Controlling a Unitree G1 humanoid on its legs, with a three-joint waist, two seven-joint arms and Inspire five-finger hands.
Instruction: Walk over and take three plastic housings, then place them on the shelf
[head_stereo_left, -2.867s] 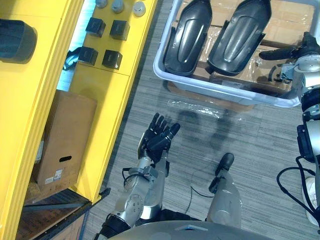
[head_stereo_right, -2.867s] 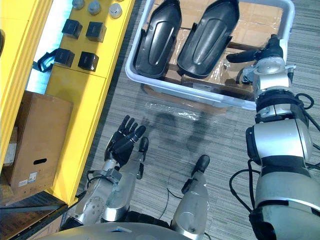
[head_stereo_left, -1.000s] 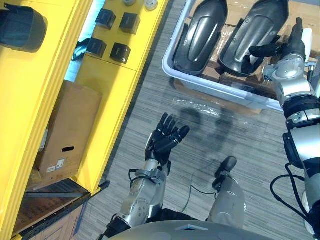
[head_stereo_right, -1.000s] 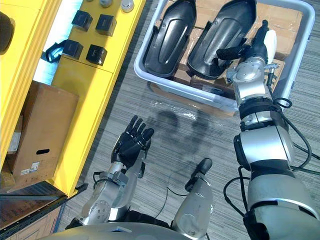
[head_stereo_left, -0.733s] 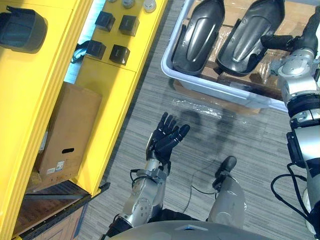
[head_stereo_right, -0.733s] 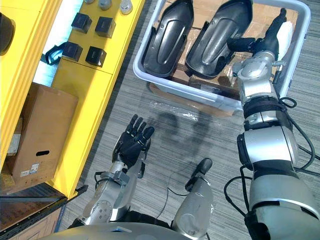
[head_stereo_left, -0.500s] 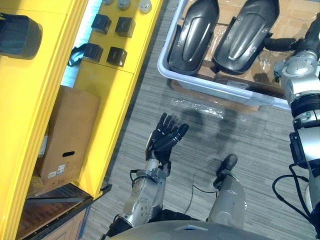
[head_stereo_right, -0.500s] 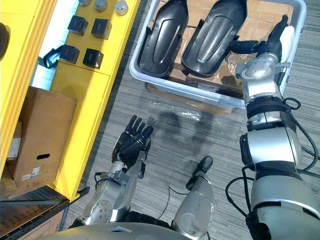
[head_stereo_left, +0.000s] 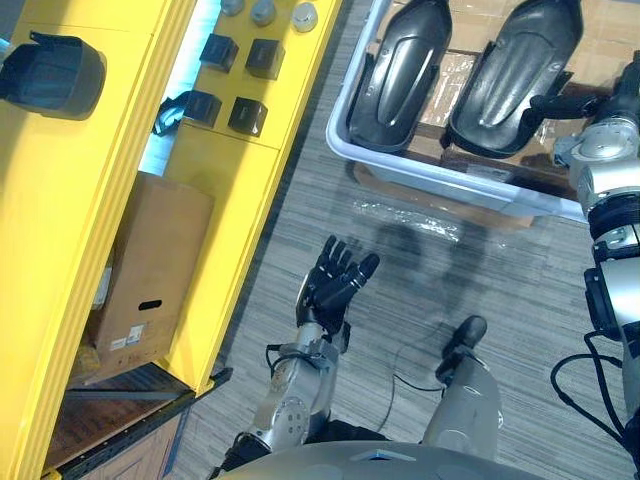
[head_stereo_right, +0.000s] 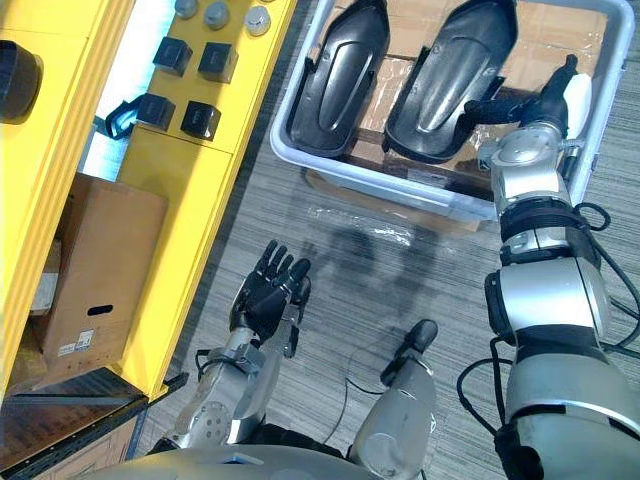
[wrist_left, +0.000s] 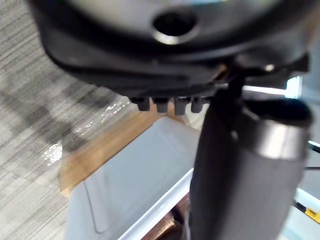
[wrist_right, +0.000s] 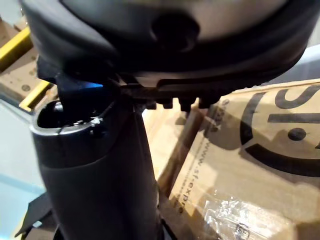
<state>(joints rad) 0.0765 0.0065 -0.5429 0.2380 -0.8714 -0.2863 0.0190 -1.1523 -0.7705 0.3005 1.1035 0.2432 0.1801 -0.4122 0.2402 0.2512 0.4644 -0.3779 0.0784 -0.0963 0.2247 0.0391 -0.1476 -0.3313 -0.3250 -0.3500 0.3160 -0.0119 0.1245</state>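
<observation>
On the grey carpeted floor (head_stereo_left: 300, 200), the left eye view shows a pale bin (head_stereo_left: 450, 185) carrying two dark plastic housings side by side on cardboard boxes (head_stereo_left: 590, 45): the left housing (head_stereo_left: 400, 70) along the bin wall nearest the yellow shelf (head_stereo_left: 230, 200), and the right housing (head_stereo_left: 510, 70) near the middle of the bin. The shelf carries small black blocks (head_stereo_left: 264, 58) and grey round pieces (head_stereo_left: 262, 12) near its edge, with a dark moulded piece (head_stereo_left: 55, 75) on a higher level and a brown carton (head_stereo_left: 145, 265) tucked underneath. The left hand (head_stereo_left: 335, 285) hovers above the carpet, well apart from the bin, with its fingers spread and nothing in it. In the right eye view, the right hand (head_stereo_right: 520, 103) is inside the bin just beside the right housing, its black thumb stretched toward that housing's edge and its fingers pointing away toward the far side of the bin; whether the thumb touches the housing cannot be told. In the left wrist view, the left hand (wrist_left: 165, 60) has its fingertips in a straight row and its thumb (wrist_left: 235, 165) standing free, and beyond them lie the carpet and an outer wall of the bin (wrist_left: 145, 180). In the right wrist view, the right hand (wrist_right: 165, 60) likewise has its fingers extended and clasps nothing, with film-wrapped cardboard (wrist_right: 250, 165) showing past them.
</observation>
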